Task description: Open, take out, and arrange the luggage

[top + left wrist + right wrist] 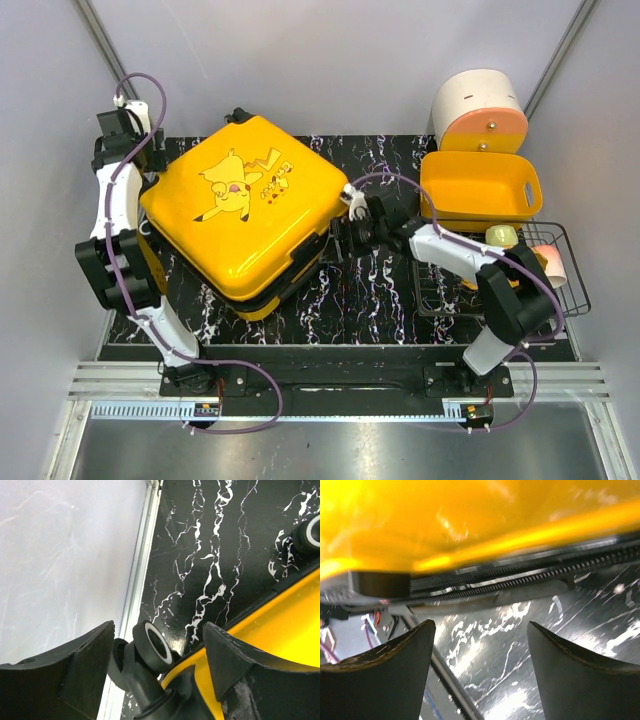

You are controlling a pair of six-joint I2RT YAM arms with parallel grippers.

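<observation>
One yellow suitcase (240, 205) lies flat on the black marbled table (380, 290), lid up and turned corner-wise, between the two grippers. Its lid carries a cartoon figure print (228, 185) with a short line of writing beside it, too small to read. The left arm rises from its base, bends at the elbow near the table's left edge and reaches forward along that side, putting the left gripper (145, 155) at the case's far left corner. In the left wrist view this gripper (157, 630) is spread wide and holds nothing. A black-and-white wheel (152, 647) stands between its fingers (75, 670), and the yellow side of the case runs off to their right; whether either finger touches the wheel cannot be told. The right arm folds at the elbow above a wire rack (572, 285) and stretches leftward, low over the table, bringing the right gripper (338, 232) to the case's right side. The right wrist view is blurred, but this gripper (480, 627) is also wide apart and empty, with the zipper (520, 577) just ahead of and above the fingertips, apart from them. Back along that arm sit a yellow basket (480, 185) and, beyond it, a round white-and-orange container (478, 110). A pale green cup (502, 236) stands in the rack.
</observation>
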